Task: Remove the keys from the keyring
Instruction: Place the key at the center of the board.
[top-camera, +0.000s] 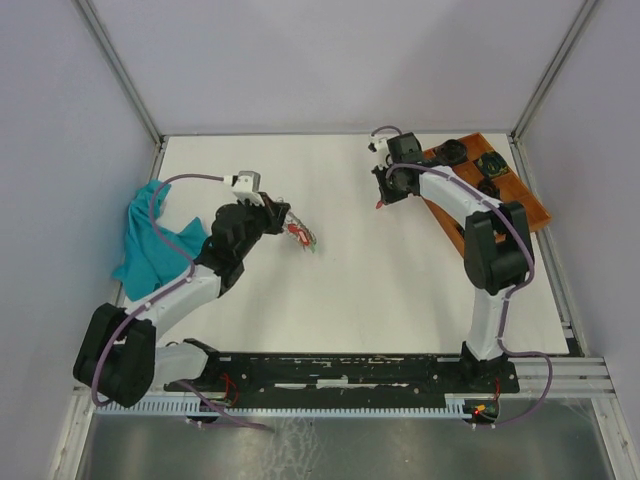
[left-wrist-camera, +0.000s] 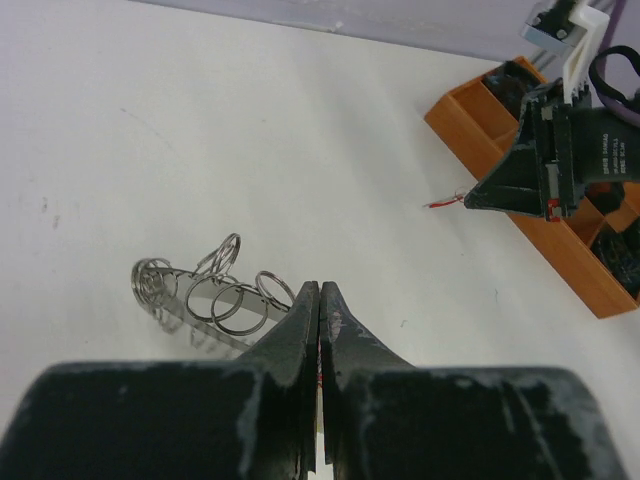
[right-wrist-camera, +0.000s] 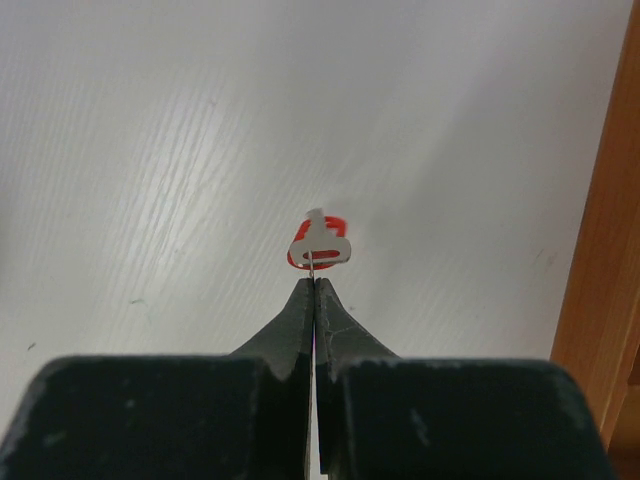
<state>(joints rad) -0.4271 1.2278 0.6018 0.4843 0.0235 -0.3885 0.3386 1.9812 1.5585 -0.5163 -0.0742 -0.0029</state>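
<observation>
Fingers (right-wrist-camera: 290, 330) of the right gripper (right-wrist-camera: 314, 284) are clenched on a small silver key (right-wrist-camera: 320, 243) with a red tag. From above this is right of centre in the upper part of the frame, beside the wooden tray (right-wrist-camera: 600, 260). The left gripper (left-wrist-camera: 319, 290) is pressed tight as well, and a red-and-white sliver shows in the seam; what it is I cannot tell. The keyring (left-wrist-camera: 205, 297), a wire coil carrying small loops, juts right and toward the front from beside those tips over the white table (left-wrist-camera: 200, 120). A teal cloth (top-camera: 150, 235) lies at the left edge.
</observation>
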